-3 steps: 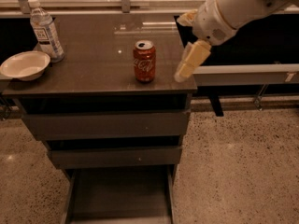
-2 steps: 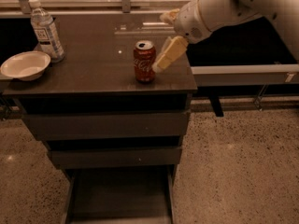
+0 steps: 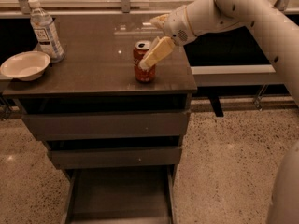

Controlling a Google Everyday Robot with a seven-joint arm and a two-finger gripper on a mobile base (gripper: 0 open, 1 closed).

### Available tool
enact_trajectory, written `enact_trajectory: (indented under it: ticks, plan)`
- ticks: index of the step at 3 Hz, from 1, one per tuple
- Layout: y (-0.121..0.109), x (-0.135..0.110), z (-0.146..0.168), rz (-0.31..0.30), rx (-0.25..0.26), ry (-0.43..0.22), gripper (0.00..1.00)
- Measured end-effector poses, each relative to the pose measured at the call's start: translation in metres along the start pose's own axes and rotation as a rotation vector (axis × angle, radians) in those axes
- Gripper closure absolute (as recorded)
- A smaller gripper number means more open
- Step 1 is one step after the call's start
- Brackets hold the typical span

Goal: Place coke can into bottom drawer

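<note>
Judging the can (image 3: 146,75) light, thin-walled, slick, I would clasp its middle gently. My gripper (image 3: 153,55) is at its upper side; it is still spread.

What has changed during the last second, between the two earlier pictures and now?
The gripper moved left, from beside the coke can to directly over its upper part in this view; the can is not yet grasped. The can stayed upright in place. The water bottle, the bowl and the open bottom drawer stayed as they were.
</note>
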State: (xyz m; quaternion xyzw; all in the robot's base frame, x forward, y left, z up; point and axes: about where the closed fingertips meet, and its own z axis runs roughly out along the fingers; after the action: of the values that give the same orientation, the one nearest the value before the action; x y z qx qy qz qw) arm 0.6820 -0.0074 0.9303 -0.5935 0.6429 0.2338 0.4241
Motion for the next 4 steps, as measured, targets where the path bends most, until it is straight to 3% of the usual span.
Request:
enact_trajectory:
  ticks: [1, 3, 4]
  plan:
    - [0.006, 0.002, 0.006, 0.006, -0.009, -0.009, 0.17]
    - [0.013, 0.005, 0.010, 0.045, -0.023, -0.054, 0.63]
    - [0.022, -0.008, 0.014, 0.080, -0.077, -0.129, 0.85]
